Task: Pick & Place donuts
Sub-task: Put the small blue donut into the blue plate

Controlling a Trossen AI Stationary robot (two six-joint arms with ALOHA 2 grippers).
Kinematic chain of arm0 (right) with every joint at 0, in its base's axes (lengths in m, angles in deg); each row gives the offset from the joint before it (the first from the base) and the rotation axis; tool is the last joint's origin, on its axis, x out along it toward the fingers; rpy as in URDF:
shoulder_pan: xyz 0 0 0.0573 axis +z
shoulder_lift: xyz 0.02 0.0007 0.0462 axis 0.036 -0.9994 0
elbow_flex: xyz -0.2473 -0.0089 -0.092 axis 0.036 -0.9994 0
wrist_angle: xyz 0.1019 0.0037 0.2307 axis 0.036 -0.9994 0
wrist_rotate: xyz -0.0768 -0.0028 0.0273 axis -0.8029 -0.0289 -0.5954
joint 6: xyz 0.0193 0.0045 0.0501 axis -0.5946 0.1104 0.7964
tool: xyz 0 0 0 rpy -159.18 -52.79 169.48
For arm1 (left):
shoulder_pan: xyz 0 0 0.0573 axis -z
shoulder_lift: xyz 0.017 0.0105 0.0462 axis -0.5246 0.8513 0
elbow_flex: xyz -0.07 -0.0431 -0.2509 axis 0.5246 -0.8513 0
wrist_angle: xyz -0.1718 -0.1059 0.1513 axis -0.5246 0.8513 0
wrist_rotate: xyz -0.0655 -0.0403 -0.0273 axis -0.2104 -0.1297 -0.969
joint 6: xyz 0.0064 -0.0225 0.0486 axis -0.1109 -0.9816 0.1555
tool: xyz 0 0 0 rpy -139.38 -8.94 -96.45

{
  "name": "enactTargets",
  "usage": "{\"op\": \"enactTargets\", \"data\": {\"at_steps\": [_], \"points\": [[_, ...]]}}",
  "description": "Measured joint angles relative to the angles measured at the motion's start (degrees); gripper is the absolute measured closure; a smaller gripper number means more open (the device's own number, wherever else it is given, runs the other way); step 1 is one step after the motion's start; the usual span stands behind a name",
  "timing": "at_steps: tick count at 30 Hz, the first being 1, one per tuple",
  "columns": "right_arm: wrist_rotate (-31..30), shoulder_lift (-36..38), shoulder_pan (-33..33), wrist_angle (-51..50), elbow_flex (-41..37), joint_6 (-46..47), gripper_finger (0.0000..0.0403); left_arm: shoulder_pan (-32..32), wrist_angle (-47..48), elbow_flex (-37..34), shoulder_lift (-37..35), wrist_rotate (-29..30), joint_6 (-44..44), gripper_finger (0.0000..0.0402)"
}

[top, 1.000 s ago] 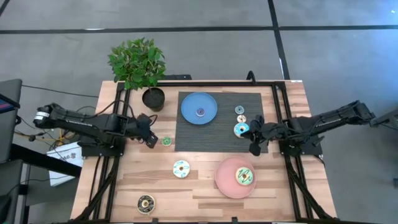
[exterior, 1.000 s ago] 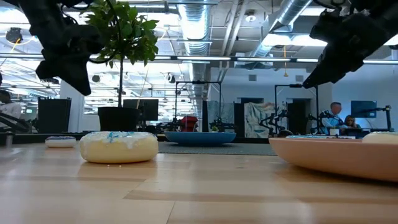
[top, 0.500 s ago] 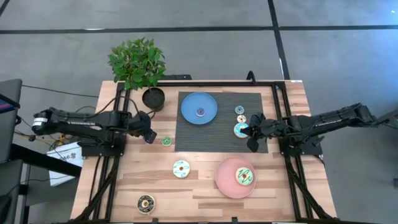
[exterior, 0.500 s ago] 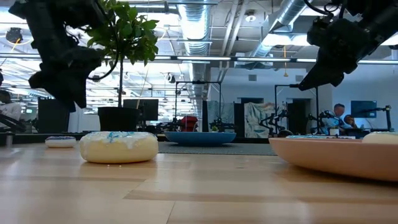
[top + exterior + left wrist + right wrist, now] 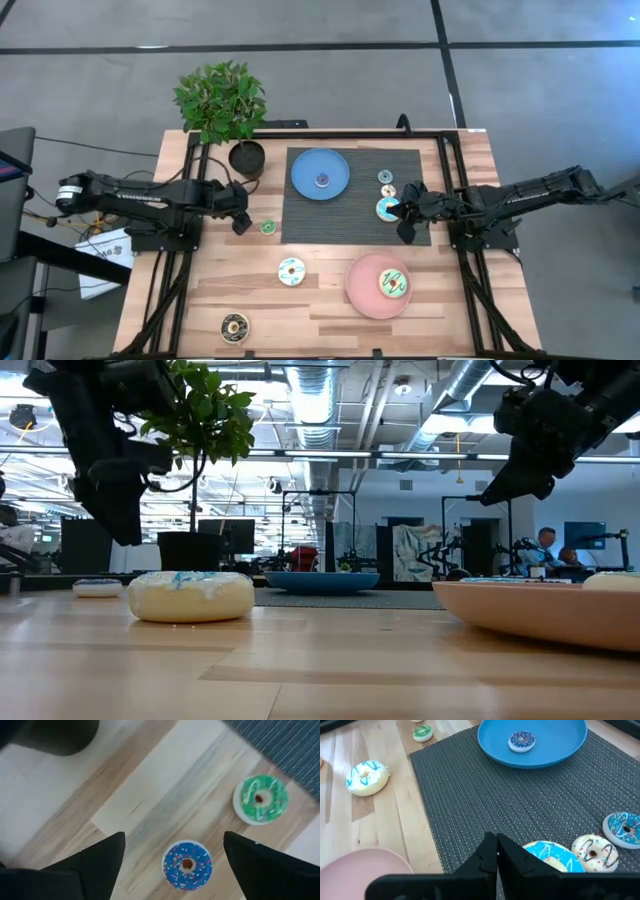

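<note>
The left gripper (image 5: 172, 851) hangs with fingers spread wide over the wood, a tiny blue donut (image 5: 187, 865) lying between them and a tiny green donut (image 5: 260, 799) just beyond (the high view shows only the green one (image 5: 267, 227), the gripper hiding the blue). The right gripper (image 5: 496, 851) is pressed closed, empty, above the dark mat (image 5: 470, 800) beside the light blue donut (image 5: 551, 855). Its wrist view shows the purple donut (image 5: 522, 741) on the blue plate (image 5: 545, 757) clearly.

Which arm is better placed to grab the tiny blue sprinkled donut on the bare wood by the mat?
Probably the left. The left gripper hangs open right above the tiny blue sprinkled donut, beside the tiny green donut. The right gripper is shut, across the dark woven mat.
</note>
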Motion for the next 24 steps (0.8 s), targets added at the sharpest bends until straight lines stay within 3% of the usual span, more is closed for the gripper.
{"op": "enactTargets", "data": {"at_steps": [7, 15, 24], "points": [[0.16, -0.02, 0.00, -0.07, 0.00, 1.65, 0.0402, 1.06, -0.99, 0.00, 9.19, -0.68, -3.86, 0.0068], [0.18, -0.02, 0.00, -0.18, 0.00, 1.66, 0.0402, 1.17, -3.32, 0.01, 18.87, -7.26, -7.81, 0.0068], [0.18, -0.02, 0.00, -0.44, 0.00, 1.64, 0.0402, 1.23, -3.26, 0.26, 21.41, -8.36, -11.31, 0.0071]]}}
